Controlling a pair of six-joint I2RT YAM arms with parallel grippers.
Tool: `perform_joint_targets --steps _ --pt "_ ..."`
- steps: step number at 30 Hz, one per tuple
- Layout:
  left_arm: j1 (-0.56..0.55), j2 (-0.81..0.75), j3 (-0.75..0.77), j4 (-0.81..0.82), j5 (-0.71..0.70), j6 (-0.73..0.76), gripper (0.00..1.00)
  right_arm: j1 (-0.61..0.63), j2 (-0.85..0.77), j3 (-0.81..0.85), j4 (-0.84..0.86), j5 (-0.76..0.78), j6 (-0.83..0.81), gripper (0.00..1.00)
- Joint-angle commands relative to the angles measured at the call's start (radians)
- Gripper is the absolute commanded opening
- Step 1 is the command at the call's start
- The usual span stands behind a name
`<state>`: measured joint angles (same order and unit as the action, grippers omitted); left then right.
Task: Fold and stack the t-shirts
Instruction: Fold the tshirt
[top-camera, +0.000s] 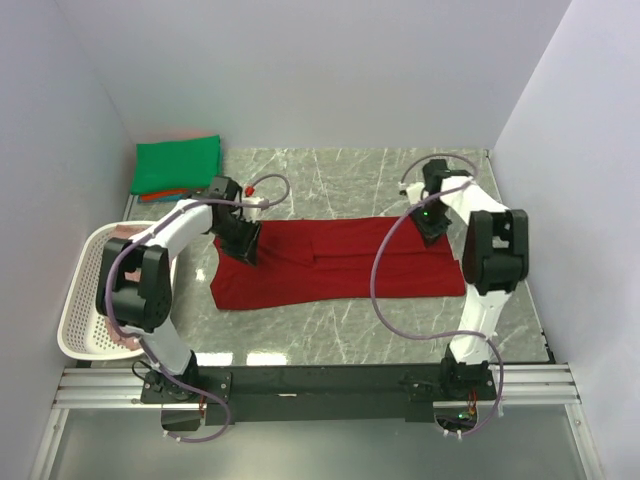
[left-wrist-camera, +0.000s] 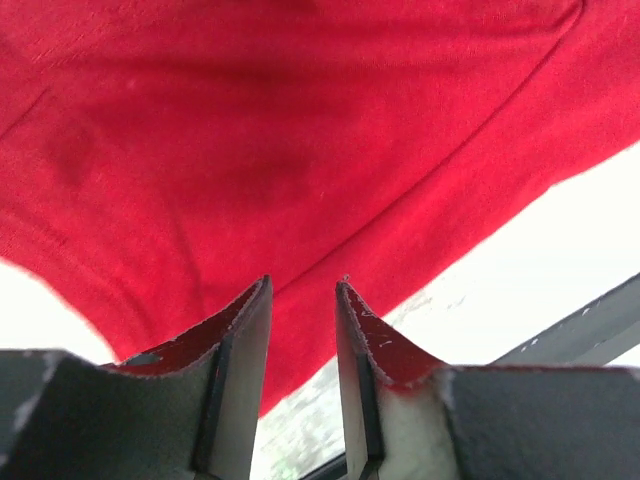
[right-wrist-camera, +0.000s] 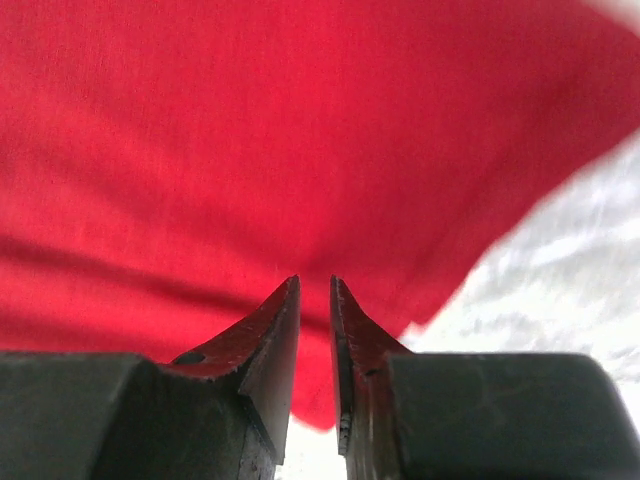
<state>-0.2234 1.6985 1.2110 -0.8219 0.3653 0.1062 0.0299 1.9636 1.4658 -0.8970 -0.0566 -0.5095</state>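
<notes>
Where soft dark red t-shirt (top-camera: 340, 265) spreads, left end effector (left-wrist-camera: 302, 285) narrow, right end effector (right-wrist-camera: 315, 282) narrower, grip unclear

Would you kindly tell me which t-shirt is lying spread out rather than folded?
The dark red t-shirt, lying open across the middle; the green t-shirt sits folded in the far left corner.

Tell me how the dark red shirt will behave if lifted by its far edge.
Likely floppy: the dark red shirt lies flat with soft creases, so it should sag between grip points. It is probably light, being thin cloth. On the smooth marble-look table it may slide and bunch when pushed.
</notes>
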Motion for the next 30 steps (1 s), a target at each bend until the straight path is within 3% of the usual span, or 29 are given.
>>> perform_joint_targets --steps 1,7,12,15,16,19,21,24,25,26,30 --pt "-0.014 0.044 0.007 0.070 -0.040 -0.083 0.37 0.025 0.107 0.093 0.058 0.116 0.011 0.24" --pt "-0.025 0.168 0.056 0.084 -0.190 -0.099 0.38 0.044 0.081 0.007 0.069 0.233 -0.035 0.22" --pt "-0.021 0.344 0.217 0.102 -0.250 -0.037 0.36 0.088 -0.028 -0.228 0.034 0.255 -0.069 0.20" --pt "0.005 0.542 0.495 0.038 -0.287 0.003 0.35 0.181 -0.162 -0.370 -0.029 0.174 -0.070 0.19" --pt "0.018 0.597 0.695 0.009 -0.293 0.007 0.34 0.211 -0.193 -0.413 -0.058 0.075 -0.070 0.19" --pt "0.055 0.757 1.068 -0.089 -0.255 0.009 0.38 0.321 -0.328 -0.406 -0.182 -0.175 -0.072 0.19" --pt "0.059 0.758 1.142 -0.092 -0.223 0.007 0.42 0.315 -0.374 -0.356 -0.259 -0.274 -0.067 0.19" --pt "0.052 0.580 0.988 0.012 -0.169 0.001 0.50 0.276 -0.375 -0.248 -0.254 -0.313 -0.038 0.19" --pt "0.047 0.528 0.851 0.073 -0.158 -0.006 0.52 0.272 -0.364 -0.214 -0.240 -0.304 -0.031 0.19" --pt "0.029 0.441 0.785 0.090 -0.141 -0.013 0.52 0.271 -0.350 -0.203 -0.221 -0.269 -0.023 0.19" --pt "-0.028 0.336 0.575 0.090 -0.064 -0.065 0.51 0.271 -0.206 -0.145 -0.151 -0.238 0.018 0.17"
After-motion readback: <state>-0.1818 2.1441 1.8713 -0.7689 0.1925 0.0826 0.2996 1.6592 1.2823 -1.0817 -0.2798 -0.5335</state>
